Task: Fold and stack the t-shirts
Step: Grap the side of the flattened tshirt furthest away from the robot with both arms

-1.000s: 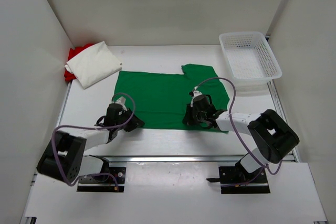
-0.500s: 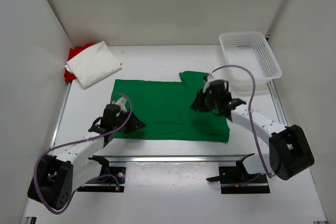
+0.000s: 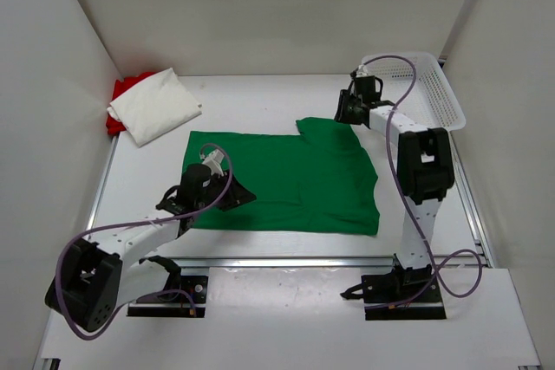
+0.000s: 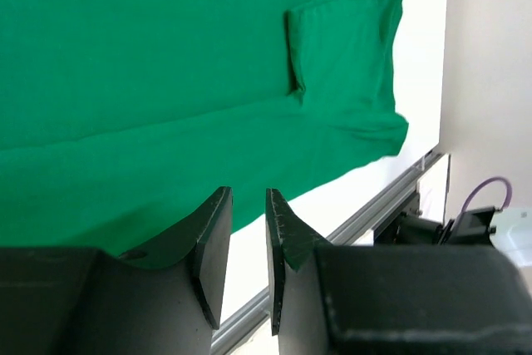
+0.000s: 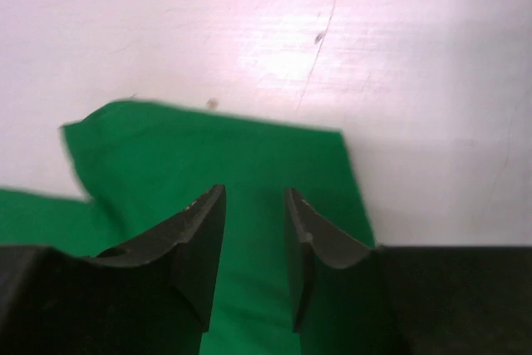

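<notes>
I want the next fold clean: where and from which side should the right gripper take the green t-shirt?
Probably the sleeve that juts out at the far right of the green t-shirt: it is a free, flat edge. The right gripper hangs open just above it, so come down from the far side.

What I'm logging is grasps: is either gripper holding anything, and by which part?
Nothing: the left gripper and right gripper both stand open above the green t-shirt, jaws empty.
</notes>
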You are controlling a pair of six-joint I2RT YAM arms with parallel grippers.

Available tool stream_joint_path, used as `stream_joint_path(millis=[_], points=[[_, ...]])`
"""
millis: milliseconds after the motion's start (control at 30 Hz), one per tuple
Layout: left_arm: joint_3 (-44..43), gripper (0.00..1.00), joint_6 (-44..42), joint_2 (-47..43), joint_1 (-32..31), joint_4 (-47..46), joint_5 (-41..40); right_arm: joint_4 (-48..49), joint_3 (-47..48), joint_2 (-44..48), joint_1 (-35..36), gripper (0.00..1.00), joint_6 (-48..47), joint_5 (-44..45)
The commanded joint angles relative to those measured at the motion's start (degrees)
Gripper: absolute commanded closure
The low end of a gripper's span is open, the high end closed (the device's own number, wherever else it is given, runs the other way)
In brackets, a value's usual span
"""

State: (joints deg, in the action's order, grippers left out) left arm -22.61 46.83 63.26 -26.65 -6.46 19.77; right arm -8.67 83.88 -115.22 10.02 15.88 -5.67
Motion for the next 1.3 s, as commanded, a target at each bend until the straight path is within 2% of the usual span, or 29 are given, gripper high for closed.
stream_joint_path(millis=[0,133,333,433,500,533,567,667,767,867,1067,1133,1167,1267], points=[[0.0,0.67,-1.0,1.1,-1.9,-1.9,-0.2,-5.3,10.1,-5.6,-0.5,0.67,-3.7,5.5],[0.5,0.67,0.3,3.8,-3.2,-4.6,1.5,-11.6,19.5,-12.2,-1.5,0.58,-4.4,7.3],[0.2,0.68,0.7,6.2,-3.8,-6.5,2.1,-16.7,24.1,-17.1,-0.4,0.54,-5.3,11.4],[-0.3,0.68,0.5,6.7,-3.8,-6.6,1.9,-20.0,25.9,-18.8,-1.5,0.57,-4.2,6.0],[-0.1,0.67,0.7,6.6,-3.1,-6.5,2.6,-19.6,24.9,-17.9,-1.4,0.72,-3.8,3.8],[0.0,0.67,0.7,6.5,-3.1,-6.7,2.2,-19.0,22.1,-16.1,-1.3,0.79,-3.4,2.1],[0.1,0.67,0.5,5.9,-2.9,-6.6,1.9,-17.1,19.9,-13.9,-1.3,0.8,-2.5,0.5],[0.2,0.67,0.6,6.0,-2.8,-6.3,1.4,-12.4,14.7,-8.1,-1.3,0.98,-1.8,-0.9],[0.1,0.67,0.4,5.5,-3.2,-6.3,1.1,-9.1,9.2,-1.6,0.1,1.0,-2.5,0.2],[0.9,0.67,1.0,5.4,-2.9,-6.9,0.9,-4.2,-1.5,7.3,2.9,1.0,-3.7,2.7],[0.6,0.67,1.2,6.2,-0.9,-7.9,1.3,8.4,-27.0,23.3,9.9,0.92,-0.5,5.0],[0.2,0.67,1.8,6.0,-1.2,-8.3,1.9,11.2,-35.2,26.7,11.9,0.79,1.4,2.6],[0.0,0.67,1.7,6.3,-1.0,-7.8,1.6,11.3,-36.2,27.8,12.6,0.71,1.9,2.6],[-0.6,0.67,1.1,5.5,-0.4,-7.0,1.4,8.7,-37.2,29.3,10.6,0.65,2.5,1.6]])
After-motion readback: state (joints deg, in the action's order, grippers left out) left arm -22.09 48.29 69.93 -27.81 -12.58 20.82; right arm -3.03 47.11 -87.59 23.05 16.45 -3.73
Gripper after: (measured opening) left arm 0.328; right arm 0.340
